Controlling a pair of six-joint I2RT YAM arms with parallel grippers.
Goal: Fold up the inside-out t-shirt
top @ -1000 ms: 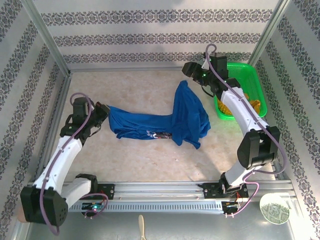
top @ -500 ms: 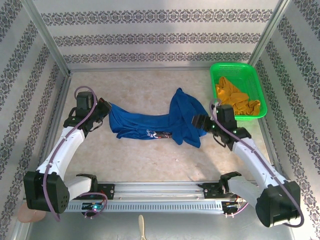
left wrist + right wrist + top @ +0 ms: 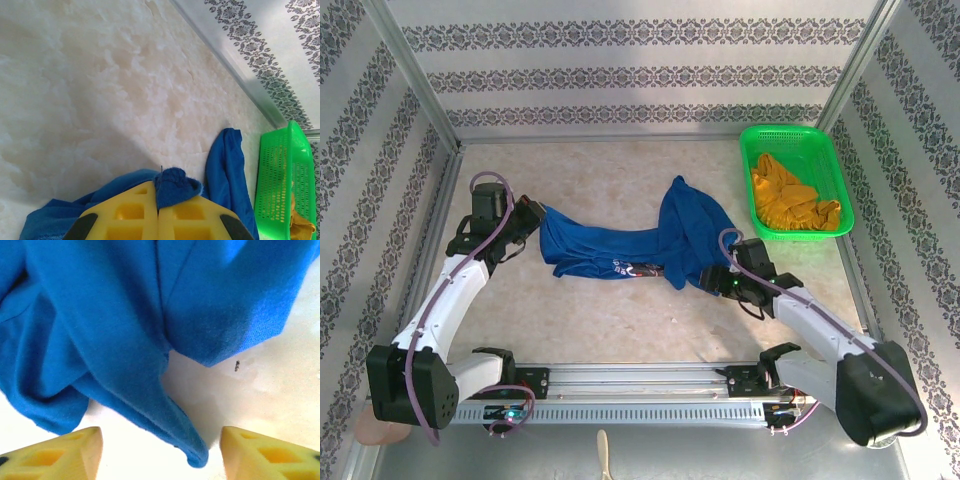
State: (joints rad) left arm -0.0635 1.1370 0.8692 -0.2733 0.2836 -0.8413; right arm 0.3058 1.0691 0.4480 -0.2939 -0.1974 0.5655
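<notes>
Right gripper (image 3: pixel 161 454) was open, empty, loose corner of shirt (image 3: pixel 125 315) just ahead between its jaws; left gripper (image 3: pixel 159 216) pinched the far end, long axis left-right

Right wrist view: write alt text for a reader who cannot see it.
A rumpled blue t-shirt covers the upper part, one pointed fold reaching down between the right gripper's open yellow fingers at the bottom corners, not touching either. Pale marbled table shows beneath.

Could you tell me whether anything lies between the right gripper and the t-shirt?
Nothing visible does: the right gripper has its jaws open either side of a low fold of the t-shirt on the table.
</notes>
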